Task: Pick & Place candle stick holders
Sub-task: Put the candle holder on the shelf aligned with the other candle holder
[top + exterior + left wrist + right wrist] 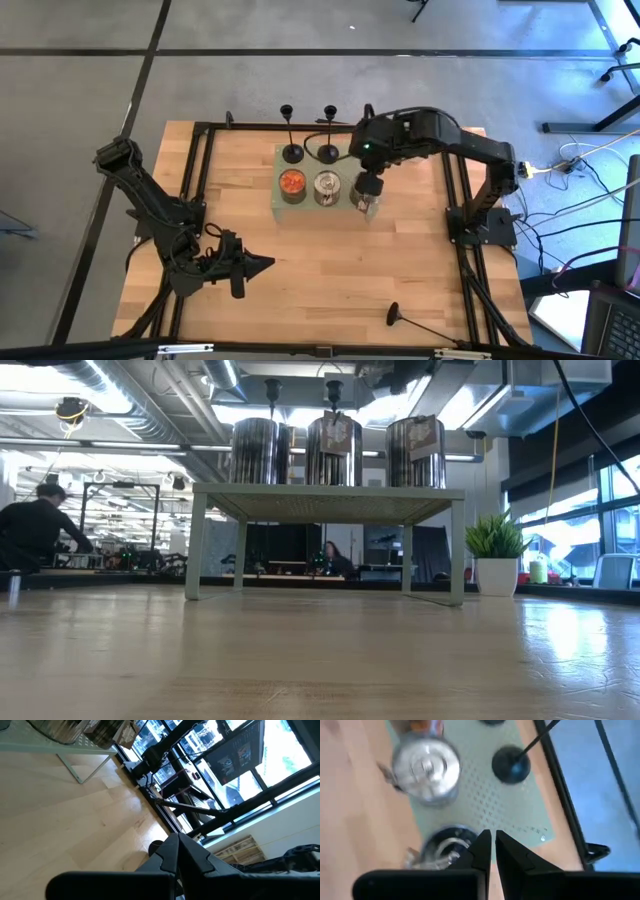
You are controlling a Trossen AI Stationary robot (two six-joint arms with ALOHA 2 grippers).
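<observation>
Two black candle stick holders point(290, 150) point(328, 150) stand upright on their round bases along the far side of a pale green rack point(300, 203). A third candle stick holder point(396, 318) lies on its side on the table near the front edge, right of centre. My right gripper point(368, 200) hangs shut above the rack's right end, pointing steeply down over an open silver can point(445, 845), with nothing between its fingers point(480, 852). My left gripper point(262, 265) waits shut near the table's front left, holding nothing.
Three tin cans stand in a row on the rack's near side: an orange-topped one point(292, 183), a silver one point(326, 186) and the one under my right gripper point(362, 192). A black frame point(200, 180) borders the table. Bare wood lies between the rack and the front edge.
</observation>
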